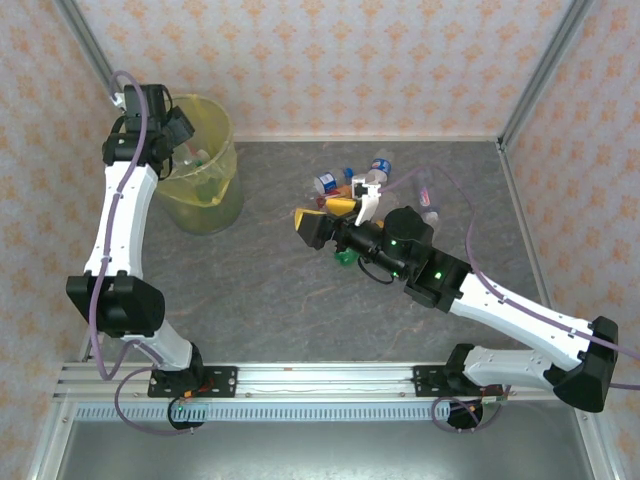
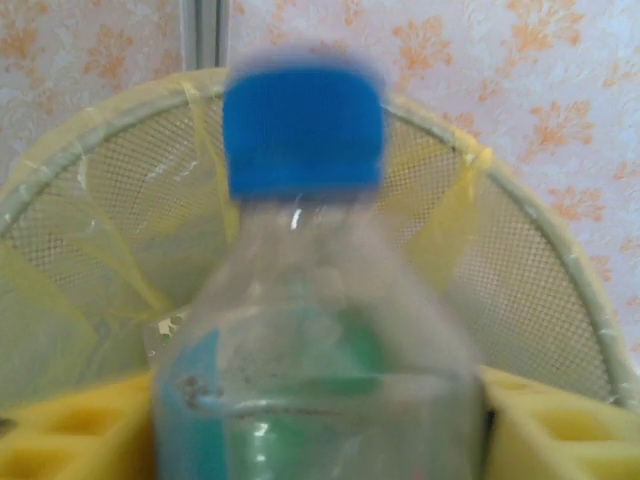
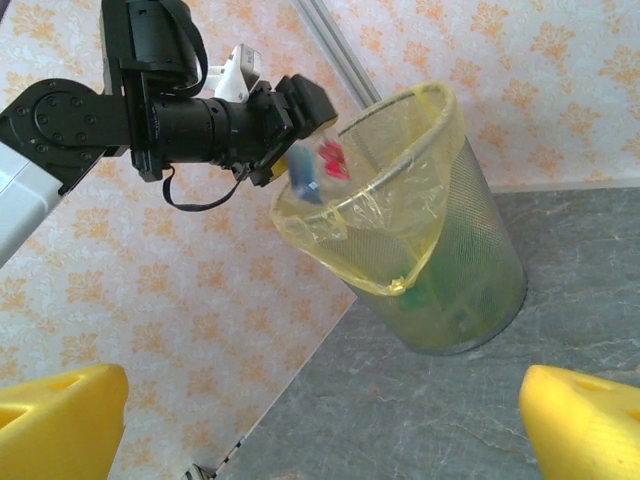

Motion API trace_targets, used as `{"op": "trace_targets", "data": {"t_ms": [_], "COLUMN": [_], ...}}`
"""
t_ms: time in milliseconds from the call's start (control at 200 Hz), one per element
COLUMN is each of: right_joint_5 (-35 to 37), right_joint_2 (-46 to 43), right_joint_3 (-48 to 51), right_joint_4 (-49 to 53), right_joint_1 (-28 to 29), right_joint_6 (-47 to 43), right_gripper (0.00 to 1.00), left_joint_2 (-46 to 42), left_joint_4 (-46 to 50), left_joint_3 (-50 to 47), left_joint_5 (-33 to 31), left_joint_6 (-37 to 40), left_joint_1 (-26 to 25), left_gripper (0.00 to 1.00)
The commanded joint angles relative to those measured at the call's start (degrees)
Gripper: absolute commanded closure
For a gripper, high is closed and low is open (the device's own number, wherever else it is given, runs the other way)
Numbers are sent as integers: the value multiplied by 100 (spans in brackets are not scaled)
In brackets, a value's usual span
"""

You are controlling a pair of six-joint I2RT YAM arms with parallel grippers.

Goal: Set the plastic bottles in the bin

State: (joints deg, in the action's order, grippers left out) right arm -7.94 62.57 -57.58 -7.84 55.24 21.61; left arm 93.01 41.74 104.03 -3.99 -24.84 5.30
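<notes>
At the far left we see the bin (image 1: 222, 200), its yellow liner folded over the mesh rim. The left claw (image 1: 190, 142) hangs right above the bin's mouth. Between that claw's yellow pads (image 2: 60, 430) sits a clear plastic bottle (image 2: 320, 340) with a blue cap (image 2: 303, 125), the bin's inside wall behind it. The bottle is blurred, and we cannot tell whether the pads grip it or stand clear of it. Green shapes show through the bin's wall, probably bottles lying at its bottom.

To the right of the bin, well apart from it, the other bottles (image 1: 365, 187) lie heaped on the worktop (image 1: 260, 290). The right claw (image 1: 322, 212) hovers at the side of the heap that faces the bin, spread wide with nothing in it.

We judge these bottles light, thin-walled and slick, so they will likely roll and dent. We would take one across the body, under the shoulder, with a gentle squeeze.
</notes>
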Motion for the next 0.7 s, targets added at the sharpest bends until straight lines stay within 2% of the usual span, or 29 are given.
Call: {"op": "trace_targets", "data": {"t_ms": [0, 55, 435, 561, 696], "right_joint_5": [47, 78, 298, 659, 1085], "right_joint_2": [-28, -22, 167, 109, -6], "right_joint_3": [-187, -183, -245, -176, -87], "right_joint_4": [62, 71, 106, 157, 259], "right_joint_1": [41, 42, 46, 43, 44], "right_joint_6": [44, 47, 87, 159, 277], "right_gripper": [0, 0, 0, 0, 0], "left_joint_2": [-42, -102, -781, -896, -887], "left_joint_4": [-76, -114, -526, -624, -556], "left_joint_3": [153, 146, -488, -581, -513], "left_joint_5": [164, 232, 631, 625, 287], "left_joint_6": [-97, -92, -310, -235, -91], "left_joint_1": [24, 24, -93, -422, -1004], "left_gripper": [7, 1, 1, 1, 1]}}
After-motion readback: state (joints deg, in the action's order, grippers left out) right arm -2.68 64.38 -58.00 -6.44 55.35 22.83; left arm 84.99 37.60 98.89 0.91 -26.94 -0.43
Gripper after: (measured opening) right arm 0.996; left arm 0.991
